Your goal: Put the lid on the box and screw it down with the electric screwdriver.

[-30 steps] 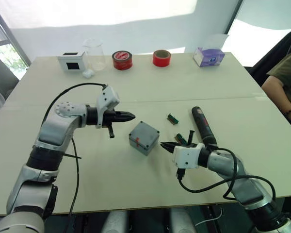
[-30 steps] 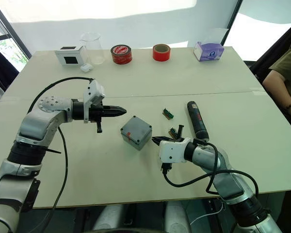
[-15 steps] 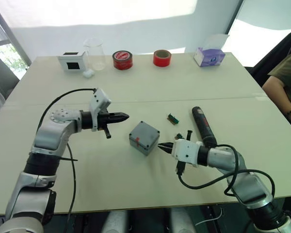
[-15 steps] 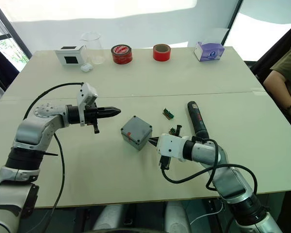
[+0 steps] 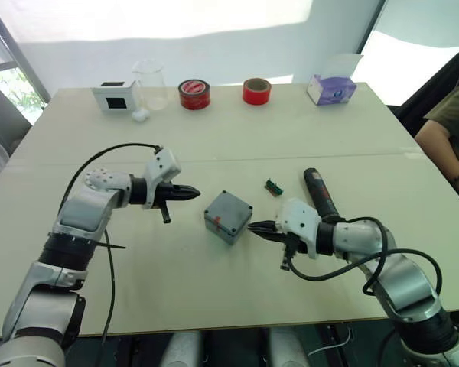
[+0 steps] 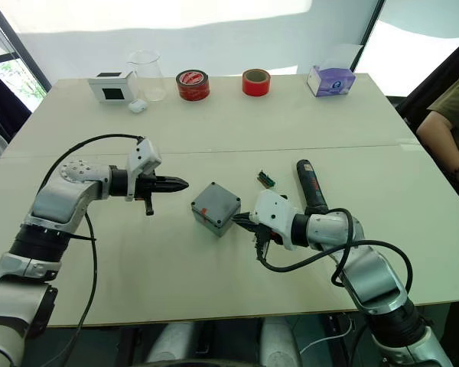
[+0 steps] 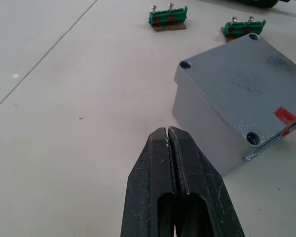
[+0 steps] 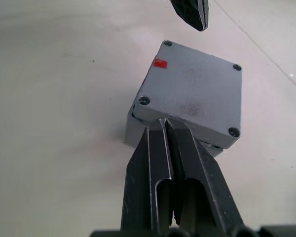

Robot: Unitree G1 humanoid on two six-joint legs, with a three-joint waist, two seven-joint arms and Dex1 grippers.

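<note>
The box (image 5: 228, 216) sits near the middle of the table (image 5: 214, 145), turned corner-on to the robot, with the lid (image 8: 197, 96) already lying on top of it; in the right wrist view the lid looks slightly skewed, overhanging the body at 1 corner, so it probably needs squaring before any screw goes in. The left gripper (image 5: 195, 191) hovers just beside the box on its left with its 2 fingers pressed together and holding nothing, and the right gripper (image 5: 253, 226) has its fingers together as well, its tip right at the box's near-right edge, though whether it touches cannot be told. The electric screwdriver (image 5: 319, 196) lies flat on the table to the right of the box, untouched, and 2 small green screw holders (image 7: 168, 16) rest between it and the box. The box looks like rigid moulded plastic, light and hard, with smooth sides that would likely slip on the tabletop under a sideways push, so nudging from both sides at once should steady it. The lid is stiff and shallow; it is best pressed on its flat top or pinched across 2 opposite edges, keeping clear of the 4 corner holes. The screwdriver looks heavier and round, liable to roll, and is best taken around mid-body.
</note>
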